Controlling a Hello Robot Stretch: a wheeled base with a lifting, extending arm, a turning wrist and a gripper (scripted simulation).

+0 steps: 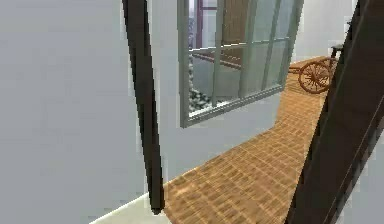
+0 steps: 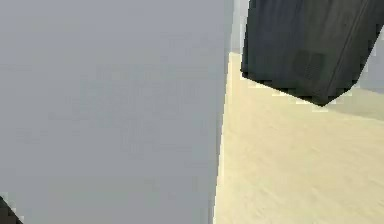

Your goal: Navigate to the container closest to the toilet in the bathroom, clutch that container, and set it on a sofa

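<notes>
Since fwd view has a dark door post point(image 1: 145, 100) centre-left, base could clip it heading onto the wood floor point(image 1: 250, 170). Arm side view: grey wall point(image 2: 110, 100) at left, a turn might scrape it; gripper state + where the container is, can't tell.

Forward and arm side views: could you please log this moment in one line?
ahead: paned window, wagon wheel | side: grey wall, dark cabinet
</notes>
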